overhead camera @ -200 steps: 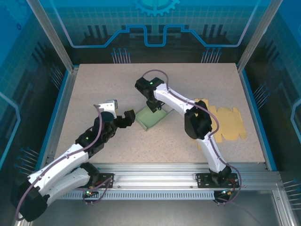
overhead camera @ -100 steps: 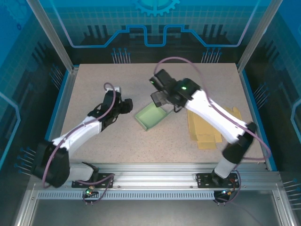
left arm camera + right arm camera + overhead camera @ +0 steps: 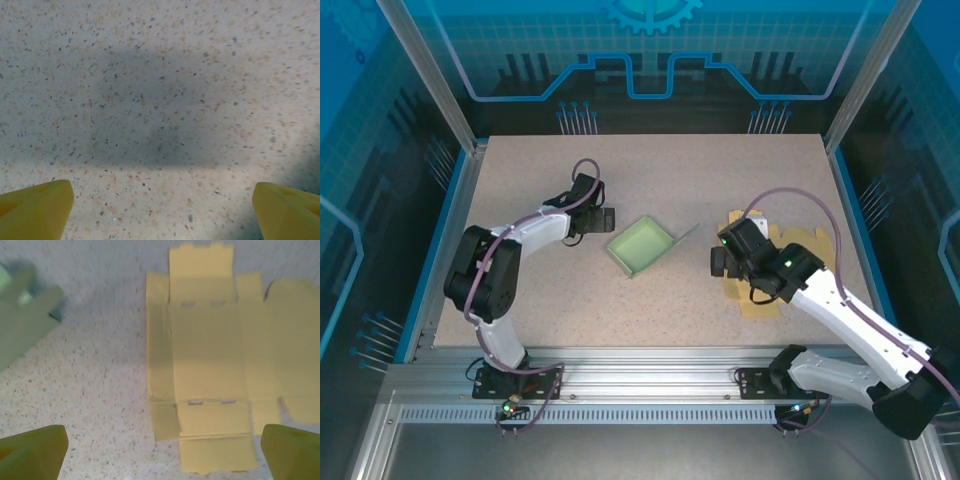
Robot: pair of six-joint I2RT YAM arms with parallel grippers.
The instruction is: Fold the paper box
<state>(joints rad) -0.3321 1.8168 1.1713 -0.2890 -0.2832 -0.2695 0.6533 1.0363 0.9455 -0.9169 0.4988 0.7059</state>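
A green paper box (image 3: pixel 642 246), folded into an open tray, sits mid-table; its edge shows as a blurred shape (image 3: pixel 22 327) in the right wrist view. A flat yellow box cut-out (image 3: pixel 802 252) lies unfolded at the right, its creases and slots visible (image 3: pixel 210 365). My right gripper (image 3: pixel 722 262) hovers open over the cut-out's left edge, fingertips (image 3: pixel 35 450) wide apart with nothing between them (image 3: pixel 162 455). My left gripper (image 3: pixel 600 218) is just left of the green box, open over bare tabletop (image 3: pixel 160 215), touching nothing.
The speckled tabletop (image 3: pixel 570 300) is bounded by blue rails and an aluminium frame (image 3: pixel 640 360) at the near edge. Glass walls stand on the other sides. The right arm's elbow and cable (image 3: pixel 840 300) arch over the near right area.
The right gripper has left the green box and swung right and nearer, over the yellow cut-out. The left gripper has moved farther back, staying left of the green box.
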